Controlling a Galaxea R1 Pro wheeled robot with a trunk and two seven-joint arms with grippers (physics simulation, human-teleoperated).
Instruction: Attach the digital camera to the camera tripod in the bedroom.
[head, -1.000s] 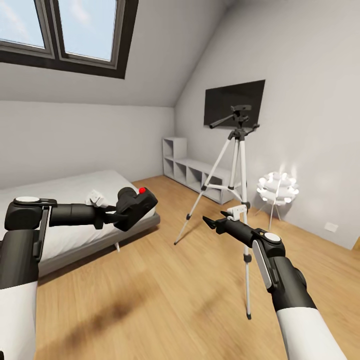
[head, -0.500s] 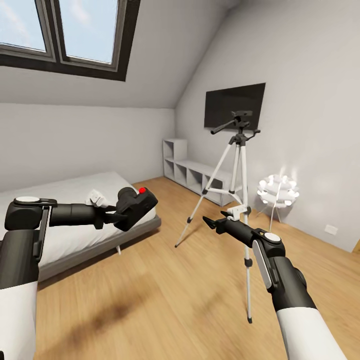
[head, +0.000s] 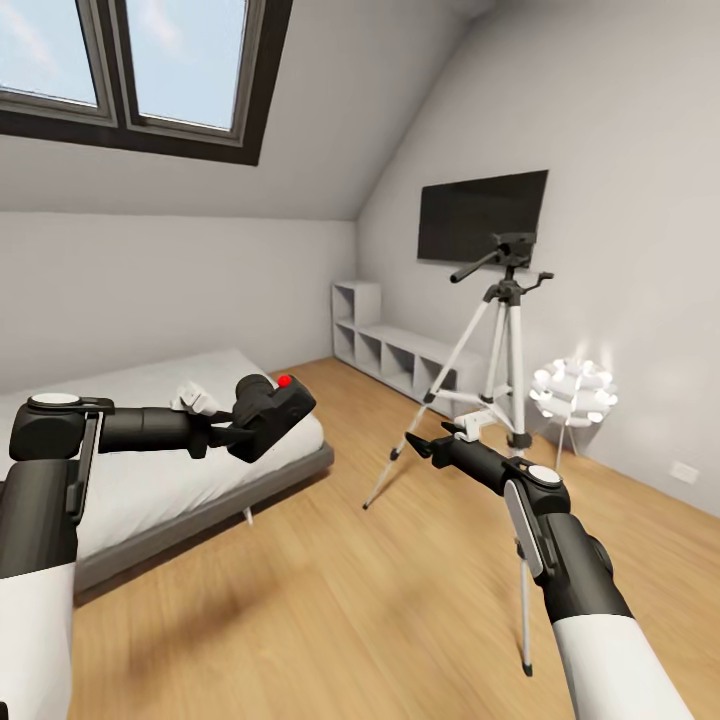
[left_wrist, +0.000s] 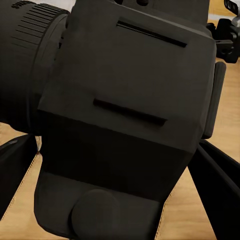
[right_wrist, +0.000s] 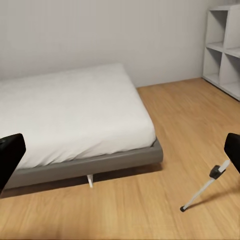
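My left gripper (head: 238, 426) is shut on the digital camera (head: 268, 410), a black box with a red button on top, held out over the bed's edge. In the left wrist view the camera body (left_wrist: 125, 115) sits close between the dark fingers (left_wrist: 220, 185). The camera tripod (head: 506, 330) stands on the wood floor to the right, its black head and pan handle in front of the TV. My right gripper (head: 420, 443) is open and holds nothing, hanging in front of the tripod's lower legs. One tripod foot (right_wrist: 202, 190) lies between its spread fingertips (right_wrist: 7, 155).
A grey-framed white bed (head: 120, 485) takes up the left. On the far wall hangs a black TV (head: 480, 215) above a low white cube shelf (head: 390, 345). A white ball-cluster lamp (head: 573, 390) glows right of the tripod. Wood floor (head: 330, 600) lies ahead.
The whole view has shifted, so the tripod, TV and lamp now lie further right and slightly nearer. Both arms keep the same pose, and the left gripper still holds the camera.
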